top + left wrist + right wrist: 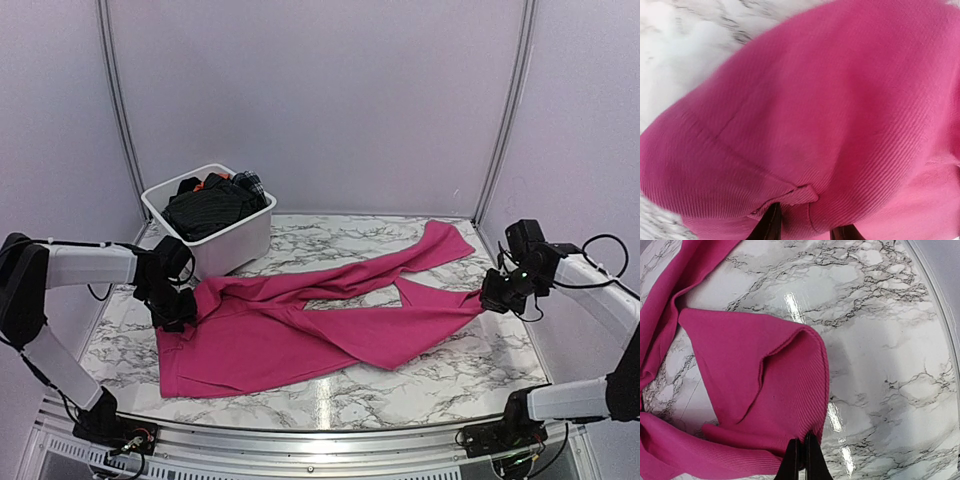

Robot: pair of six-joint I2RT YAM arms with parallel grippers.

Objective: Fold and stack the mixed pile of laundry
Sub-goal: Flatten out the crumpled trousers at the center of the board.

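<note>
The large magenta-pink cloth [300,330] lies spread across the marble table, with one strip [420,250] running to the back right. At the cloth's left edge, my left gripper [178,312] has its two fingers [771,225] part open at a thick fold of the cloth [805,125]. My right gripper [488,297] is shut on the hem at the cloth's right end [790,390], fingertips pressed together [802,452]. The rest of the laundry sits in the tub: a black pinstriped shirt [205,210], a bit of orange garment [203,182] and a dark plaid piece [250,185].
The white plastic tub [235,240] stands at the back left, close behind my left arm. Bare marble table [480,370] shows at the front right. Pale walls with metal posts enclose the table on three sides.
</note>
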